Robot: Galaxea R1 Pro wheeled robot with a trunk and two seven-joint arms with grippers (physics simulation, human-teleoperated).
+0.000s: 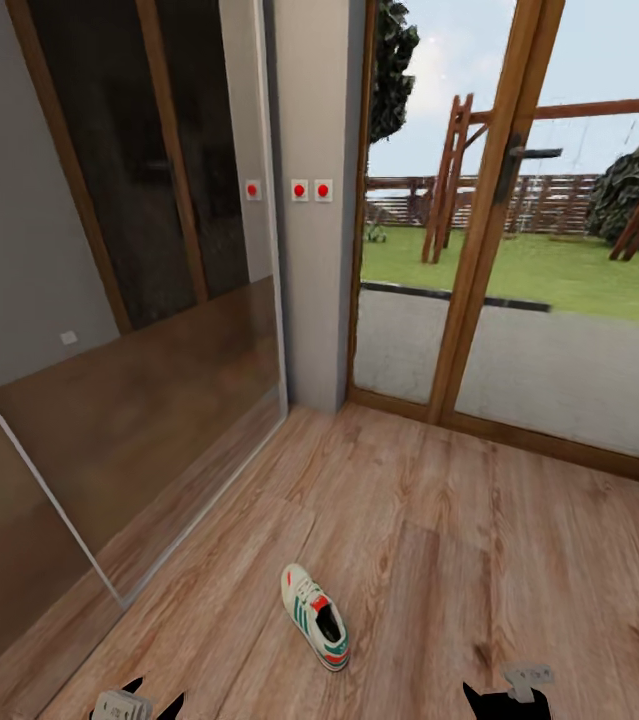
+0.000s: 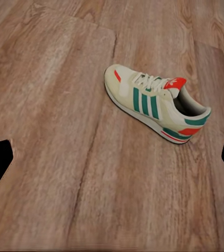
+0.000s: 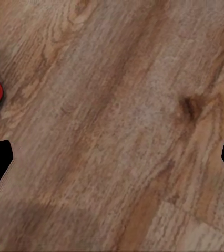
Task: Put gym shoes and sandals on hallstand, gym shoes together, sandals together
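White lace-up gym shoe with green stripes (image 1: pixel 315 616) lies on wood-plank floor (image 1: pixel 479 560), ahead between both arms, toe pointing away. Left pincer (image 2: pixel 112 157) nearer, spread wide, empty; right pincer (image 3: pixel 112 157) likewise.

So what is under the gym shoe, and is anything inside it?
The gym shoe lies upright on the bare wood-grain corridor floor, with nothing else seen beneath it. Its opening looks dark and empty at the heel; the part under the tongue and laces is covered, so the toe end cannot be seen.
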